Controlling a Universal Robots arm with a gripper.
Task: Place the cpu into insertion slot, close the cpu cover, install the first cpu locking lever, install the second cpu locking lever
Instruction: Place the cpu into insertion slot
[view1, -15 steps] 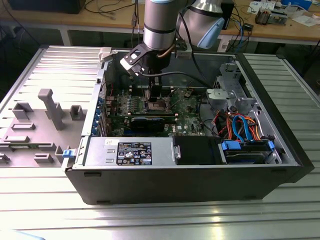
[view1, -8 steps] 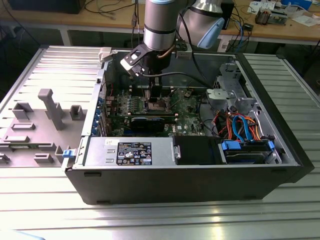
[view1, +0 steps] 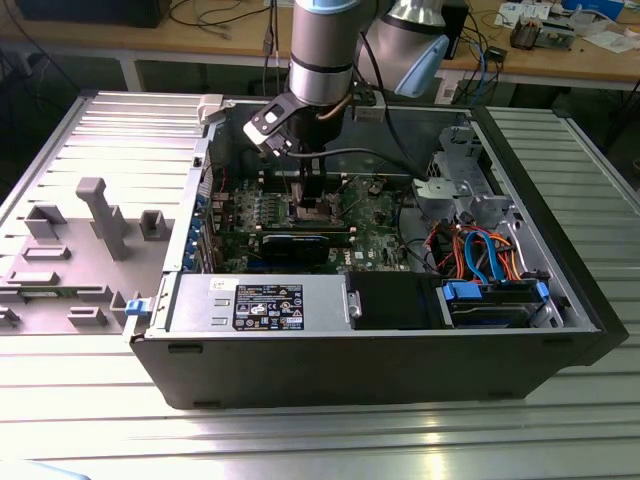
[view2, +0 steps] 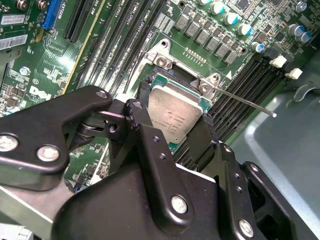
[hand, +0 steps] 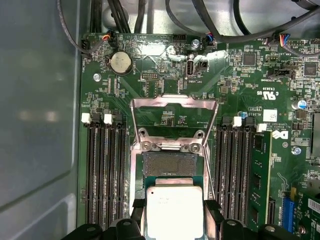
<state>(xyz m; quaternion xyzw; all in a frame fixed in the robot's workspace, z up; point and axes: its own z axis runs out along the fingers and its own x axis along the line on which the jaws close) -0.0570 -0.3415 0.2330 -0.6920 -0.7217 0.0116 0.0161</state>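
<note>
My gripper (hand: 174, 212) is shut on the cpu (hand: 174, 205), a silvery square chip, with one black finger (view2: 141, 122) on each of two opposite edges. The chip hangs just above the insertion slot (hand: 170, 164) and overlaps most of it, so only a strip of the dark contact field stays uncovered. The cpu cover (hand: 173, 102), a thin metal frame, is swung open and lies back over the green board beyond the slot. A thin wire lever (view2: 245, 102) sticks out from the socket's corner. In the exterior view the gripper (view1: 305, 192) reaches down into the open computer case.
Long black memory slots (hand: 102, 170) run along both sides of the socket. A coin battery (hand: 120, 62) and cable plugs sit beyond the cover. The case holds a power supply (view1: 262, 303) and a drive bay with blue and orange cables (view1: 480, 255). A grey fixture (view1: 95, 225) lies outside.
</note>
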